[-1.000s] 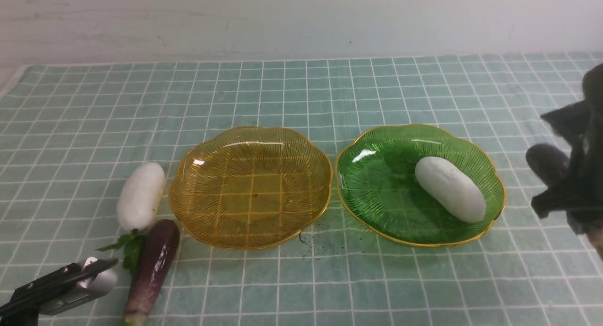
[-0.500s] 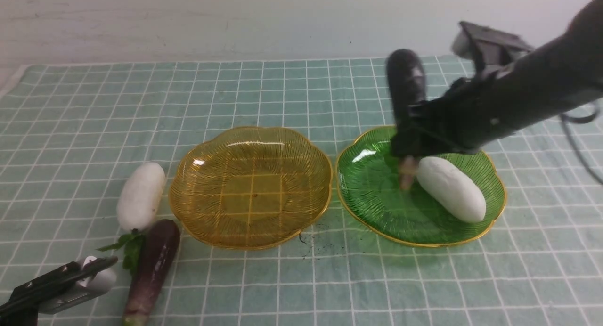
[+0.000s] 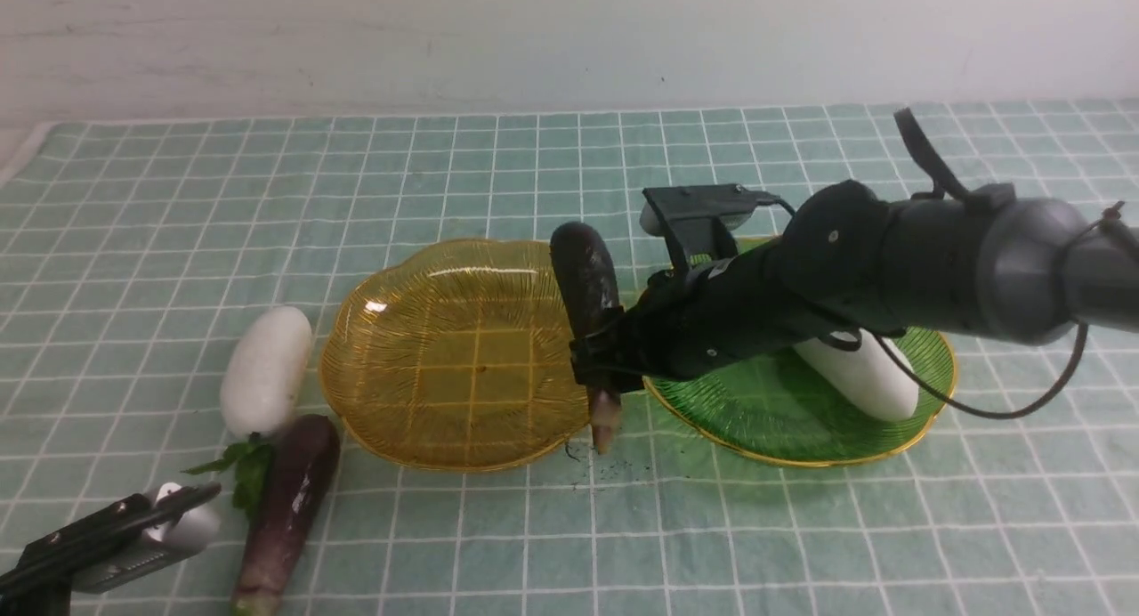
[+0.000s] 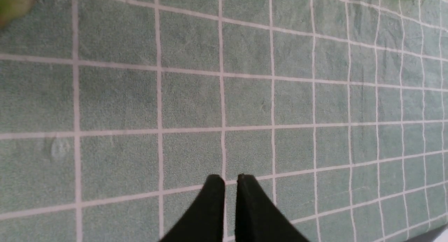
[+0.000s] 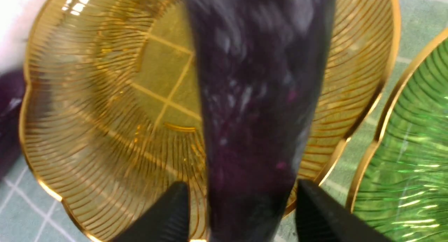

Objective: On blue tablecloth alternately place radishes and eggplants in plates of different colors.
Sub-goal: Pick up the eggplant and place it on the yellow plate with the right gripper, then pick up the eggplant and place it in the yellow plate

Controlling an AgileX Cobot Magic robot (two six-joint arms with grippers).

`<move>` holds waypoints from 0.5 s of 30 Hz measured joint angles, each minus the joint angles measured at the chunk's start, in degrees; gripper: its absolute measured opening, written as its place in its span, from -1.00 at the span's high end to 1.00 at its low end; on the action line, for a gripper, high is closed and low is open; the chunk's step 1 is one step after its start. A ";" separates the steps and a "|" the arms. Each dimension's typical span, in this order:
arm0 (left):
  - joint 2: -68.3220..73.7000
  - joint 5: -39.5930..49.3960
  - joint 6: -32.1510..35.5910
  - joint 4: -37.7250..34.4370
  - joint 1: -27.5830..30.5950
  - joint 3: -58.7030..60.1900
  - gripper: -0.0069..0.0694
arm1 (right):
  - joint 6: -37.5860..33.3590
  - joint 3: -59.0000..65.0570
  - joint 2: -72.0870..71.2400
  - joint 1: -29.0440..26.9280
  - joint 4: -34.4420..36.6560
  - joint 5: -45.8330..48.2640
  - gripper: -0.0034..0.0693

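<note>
Right pincer, jaws parted just wider than the upright eggplant between them, stem down over the amber plate rim.

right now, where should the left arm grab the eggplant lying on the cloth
Grip that eggplant across its thick purple middle, coming straight down from above, the left fingers closing on its two long sides. It lies flat, lengthwise toward the robot, and the tapered stem end may slip. Keep short of the radish's leaves beside its far left side.
</note>
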 joint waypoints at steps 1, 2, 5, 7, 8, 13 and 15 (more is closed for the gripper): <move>0.00 0.00 0.00 0.00 0.00 0.00 0.73 | -0.08 -0.12 0.00 0.00 0.17 -0.13 -0.36; 0.00 0.00 0.00 0.00 0.00 0.00 0.73 | -0.13 -0.11 0.00 0.00 0.14 -0.19 -0.39; 0.00 0.00 0.00 0.00 0.00 0.00 0.73 | -0.19 -0.18 0.00 0.00 0.42 0.13 -0.59; 0.00 0.11 -0.07 0.00 0.00 -0.26 0.72 | -0.19 -0.18 -0.06 -0.13 0.37 0.96 -0.62; 0.00 0.17 -0.48 0.15 0.00 -1.00 0.70 | -0.19 -0.18 -0.13 -0.40 0.31 2.14 -0.63; 0.00 0.57 -3.31 3.20 0.00 -5.41 0.65 | -0.24 -0.18 -3.98 -2.93 -1.50 9.17 -0.64; 0.10 0.85 -5.64 7.01 0.00 -8.21 0.61 | -0.24 -0.18 -7.52 -4.81 -2.19 13.22 -0.59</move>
